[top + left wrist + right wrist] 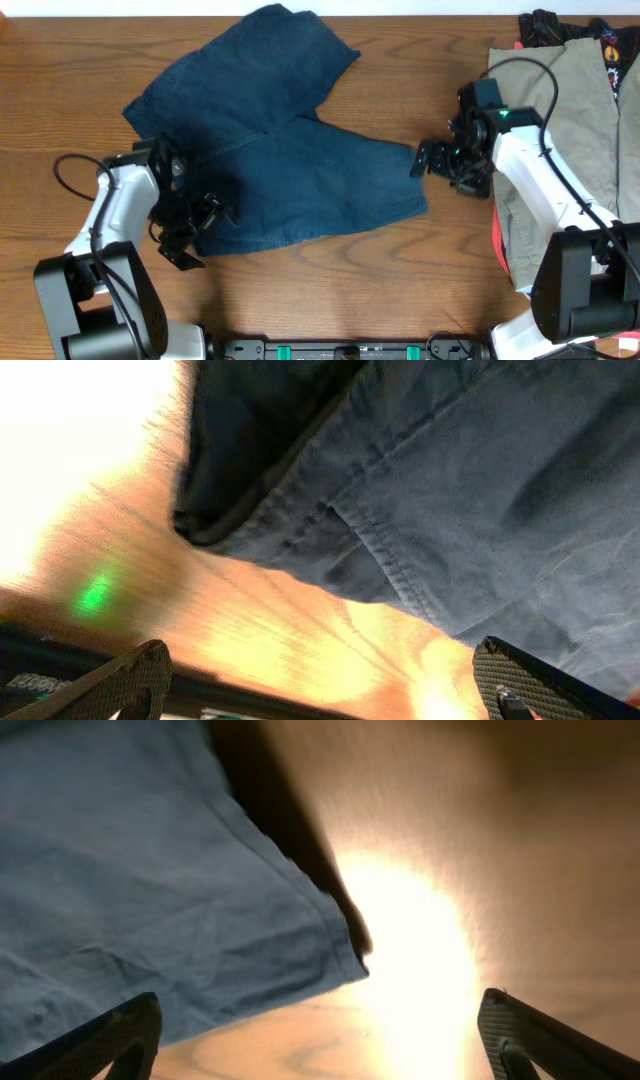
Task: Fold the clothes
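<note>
The navy blue shorts (270,140) lie spread flat on the wooden table, waistband at the lower left, legs toward the top and right. My left gripper (190,232) is open at the shorts' lower-left corner; its wrist view shows the stitched seams and folded edge (400,510) just ahead of the open fingers (325,685). My right gripper (430,160) is open beside the right leg's hem corner, which shows in the right wrist view (150,890), with the fingers (320,1040) over bare wood.
A khaki-beige garment (580,130) lies at the right edge under my right arm. A black garment with red print (555,28) sits behind it at the top right. The table's front edge runs along the bottom.
</note>
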Robot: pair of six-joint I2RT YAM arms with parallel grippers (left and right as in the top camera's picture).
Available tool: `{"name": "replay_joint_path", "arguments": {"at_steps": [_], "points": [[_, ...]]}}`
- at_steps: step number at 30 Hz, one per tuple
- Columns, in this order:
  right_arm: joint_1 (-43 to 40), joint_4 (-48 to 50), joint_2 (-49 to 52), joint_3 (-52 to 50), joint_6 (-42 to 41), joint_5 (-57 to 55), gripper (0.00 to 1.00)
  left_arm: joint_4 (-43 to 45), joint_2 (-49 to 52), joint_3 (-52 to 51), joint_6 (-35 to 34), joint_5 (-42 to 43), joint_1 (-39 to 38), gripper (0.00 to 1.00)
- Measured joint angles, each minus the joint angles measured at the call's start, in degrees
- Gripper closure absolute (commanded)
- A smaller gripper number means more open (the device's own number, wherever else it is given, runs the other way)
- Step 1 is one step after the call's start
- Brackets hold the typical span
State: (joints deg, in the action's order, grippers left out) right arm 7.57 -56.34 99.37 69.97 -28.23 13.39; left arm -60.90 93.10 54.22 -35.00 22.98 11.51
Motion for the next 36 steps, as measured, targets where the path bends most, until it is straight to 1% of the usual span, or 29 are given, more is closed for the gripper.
{"name": "replay_joint_path", "arguments": {"at_steps": [3, 7, 10, 11, 12, 13, 14, 17, 21, 22, 25, 26, 29, 31, 32, 34, 36], "points": [[0.0, 0.8, 0.0, -3.3, -5.5, 0.8, 0.05, 4.3, -2.4, -3.8, -3.6, 1.2, -0.9, 0.02], [0.0, 5.1, 0.0, -7.3, -11.5, 1.9, 0.05, 10.6, -5.3, -8.3, -9.1, 0.8, -2.7, 0.02], [0.3, 9.3, 0.0, -9.7, -13.9, 3.2, 0.06, 14.6, -5.8, -11.1, -13.2, -2.6, -4.8, 0.02], [0.6, 10.7, 0.0, -10.5, -14.6, 3.5, 0.08, 15.4, -5.8, -11.7, -13.9, -3.7, -5.3, 0.0], [0.8, 11.8, 0.0, -11.1, -15.0, 3.8, 0.11, 16.2, -5.8, -12.1, -14.6, -4.9, -5.8, 0.01], [1.4, 13.6, 0.0, -11.7, -15.5, 3.8, 0.15, 17.0, -5.8, -12.4, -15.3, -5.9, -6.1, 0.07], [1.9, 15.3, 0.0, -12.3, -16.0, 3.9, 0.2, 17.6, -5.8, -12.5, -15.9, -6.7, -6.2, 0.15], [4.0, 19.8, 0.0, -13.9, -17.6, 4.0, 0.31, 19.1, -5.8, -12.5, -17.1, -9.0, -6.3, 0.33], [6.7, 24.2, 0.0, -16.7, -20.2, 3.3, 0.36, 19.1, -5.8, -12.5, -17.7, -10.3, -6.3, 0.45], [7.4, 25.0, -0.1, -17.2, -21.0, 3.1, 0.36, 19.0, -5.8, -12.5, -17.7, -10.5, -6.3, 0.52], [8.2, 27.4, -0.8, -18.3, -22.5, 2.3, 0.37, 18.5, -5.8, -12.5, -17.9, -11.0, -6.3, 0.62], [8.4, 27.8, -1.0, -18.7, -22.9, 2.2, 0.37, 18.2, -5.8, -12.5, -17.9, -11.1, -6.3, 0.64], [8.5, 28.1, -1.2, -19.0, -23.5, 1.8, 0.35, 17.9, -5.8, -12.5, -17.8, -11.4, -6.4, 0.66], [8.5, 27.8, -1.3, -19.0, -24.0, 1.9, 0.27, 17.9, -5.8, -12.5, -17.7, -11.4, -6.4, 0.68], [8.5, 27.4, -1.4, -19.0, -23.8, 2.3, 0.18, 17.9, -5.8, -12.5, -17.7, -11.4, -6.4, 0.71], [8.5, 26.0, -1.6, -18.8, -23.9, 2.7, 0.12, 17.8, -5.8, -12.5, -17.7, -11.4, -6.4, 0.71], [8.7, 23.3, -2.0, -18.8, -23.9, 2.9, 0.09, 17.8, -5.8, -12.5, -17.7, -11.4, -6.4, 0.71]]}}
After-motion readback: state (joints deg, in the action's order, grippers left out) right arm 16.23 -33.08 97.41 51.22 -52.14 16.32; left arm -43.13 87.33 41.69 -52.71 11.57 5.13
